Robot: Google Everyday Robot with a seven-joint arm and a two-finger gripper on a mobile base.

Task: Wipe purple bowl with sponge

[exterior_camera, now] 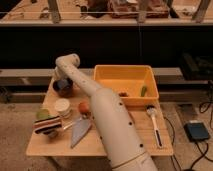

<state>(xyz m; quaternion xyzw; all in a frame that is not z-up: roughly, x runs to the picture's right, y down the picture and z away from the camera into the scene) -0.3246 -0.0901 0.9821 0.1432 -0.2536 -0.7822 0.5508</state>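
The purple bowl (63, 87) is small, round and dark. It sits at the back left of the wooden table (105, 145). My arm (107, 120) reaches from the front across the table and bends down at its wrist (67, 62) over the bowl. The gripper (59, 78) is at the bowl's far rim, mostly hidden behind the wrist. I cannot pick out a sponge at the gripper.
A white cup (63, 107) stands in front of the bowl. A striped block (46, 125) and a green thing (42, 114) lie at the left edge. An orange ball (84, 106), a metal scoop (79, 132), a yellow bin (125, 82) and a brush (154, 122) are also on the table.
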